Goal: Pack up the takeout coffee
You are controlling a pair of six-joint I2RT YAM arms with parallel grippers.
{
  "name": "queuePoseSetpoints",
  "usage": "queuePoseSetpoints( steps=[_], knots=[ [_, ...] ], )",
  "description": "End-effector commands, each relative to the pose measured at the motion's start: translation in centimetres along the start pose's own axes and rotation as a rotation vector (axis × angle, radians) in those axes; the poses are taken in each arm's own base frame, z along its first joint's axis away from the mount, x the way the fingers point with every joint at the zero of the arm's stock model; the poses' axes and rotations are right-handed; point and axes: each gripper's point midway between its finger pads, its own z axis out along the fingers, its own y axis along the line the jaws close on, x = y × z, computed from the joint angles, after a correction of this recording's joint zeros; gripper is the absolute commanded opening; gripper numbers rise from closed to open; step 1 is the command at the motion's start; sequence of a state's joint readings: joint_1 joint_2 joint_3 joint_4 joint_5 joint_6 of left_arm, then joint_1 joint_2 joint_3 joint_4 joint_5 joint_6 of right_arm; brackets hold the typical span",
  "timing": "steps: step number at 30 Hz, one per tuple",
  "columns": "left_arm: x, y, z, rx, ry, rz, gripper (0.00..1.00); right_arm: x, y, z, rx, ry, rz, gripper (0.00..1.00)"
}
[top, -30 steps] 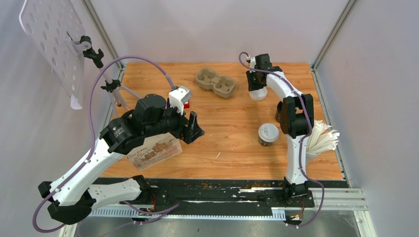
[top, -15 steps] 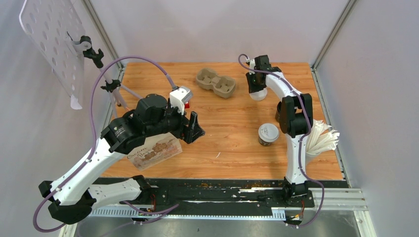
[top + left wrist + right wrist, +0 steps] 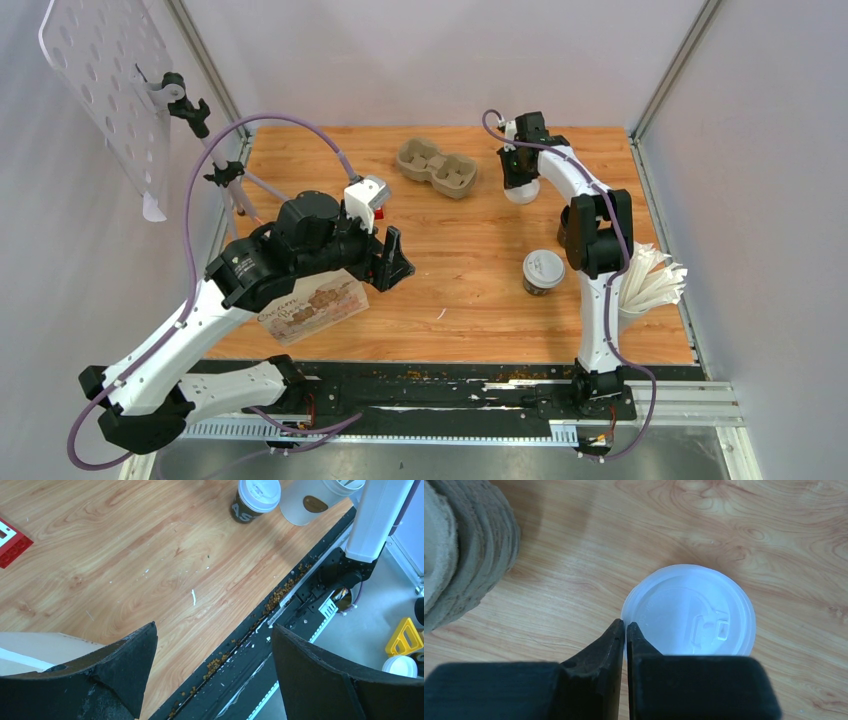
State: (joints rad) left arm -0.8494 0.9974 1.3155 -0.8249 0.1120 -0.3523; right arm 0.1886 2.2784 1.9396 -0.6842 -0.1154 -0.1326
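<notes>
Step in hand, by judgement: 1st pickup. The right tool [image 3: 625, 627] is seen pressed nearly together at the left rim of a loose lid [image 3: 689, 612], apparently pinching that thin edge. This lid is laid flat on the surface [image 3: 470, 300] at upper centre-right of the top view, near the pulp tray [image 3: 436, 167] & to its right. The near cup [image 3: 543, 271] is sat untouched at lower right; nothing is packed yet. The left tool [image 3: 212, 635] is held spread wide & empty over bare wood. Next: a straight lift w/o tilt is called for, as a rim pinch may slip, then the open dark cup is to be matched. Lid: smooth, glossy round plastic w/ raised sip tab. Tray: rough, fibrous, moulded. Surface: slick wood grain.
</notes>
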Motion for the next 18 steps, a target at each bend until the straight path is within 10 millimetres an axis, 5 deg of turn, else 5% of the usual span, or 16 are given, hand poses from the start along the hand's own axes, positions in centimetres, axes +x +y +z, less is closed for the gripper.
queuePoseSetpoints(
  steps=[1,18],
  knots=[
    [-0.75,-0.31,0.05,0.017,-0.034,0.015,0.90,-3.45,1.08,-2.33,-0.081,-0.105,0.019,0.05],
    [-0.88,-0.47,0.12,0.023,-0.033,0.012,0.90,-3.06,0.50,-2.08,-0.170,-0.110,0.145,0.08]
  ],
)
